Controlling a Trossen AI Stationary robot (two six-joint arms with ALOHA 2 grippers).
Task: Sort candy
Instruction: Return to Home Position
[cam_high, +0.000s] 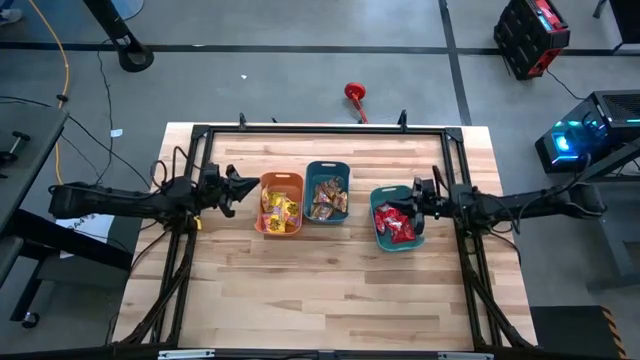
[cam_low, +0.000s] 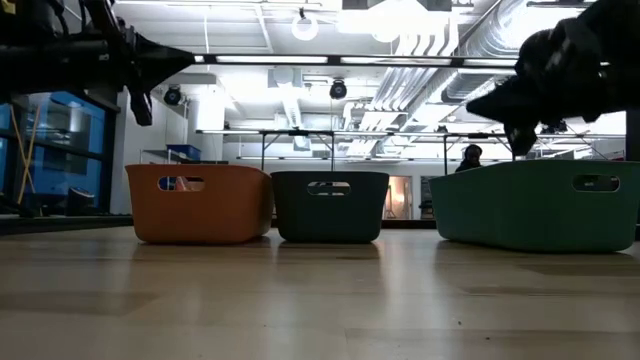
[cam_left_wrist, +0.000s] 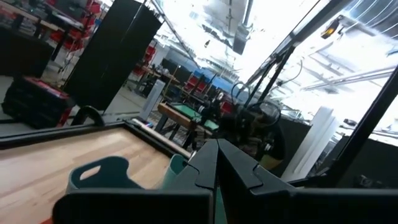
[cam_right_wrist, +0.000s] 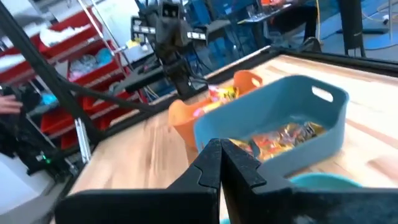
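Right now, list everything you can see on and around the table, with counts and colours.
table: one, light wood
orange bin: one, left in the row
dark teal bin: one, middle, close beside the orange bin
light teal bin: one, right, set apart
yellow candy: many, in the orange bin
brown-orange candy: many, in the dark teal bin
red candy: many, in the light teal bin
small object: one, red, floor beyond the table
left gripper: dark, shut, left of the orange bin
right gripper: dark, shut, above the light teal bin's right side

A robotics lab: exposed ceiling ducts (cam_low: 450, 50), red storage racks (cam_right_wrist: 65, 30), bare concrete floor (cam_high: 300, 70).
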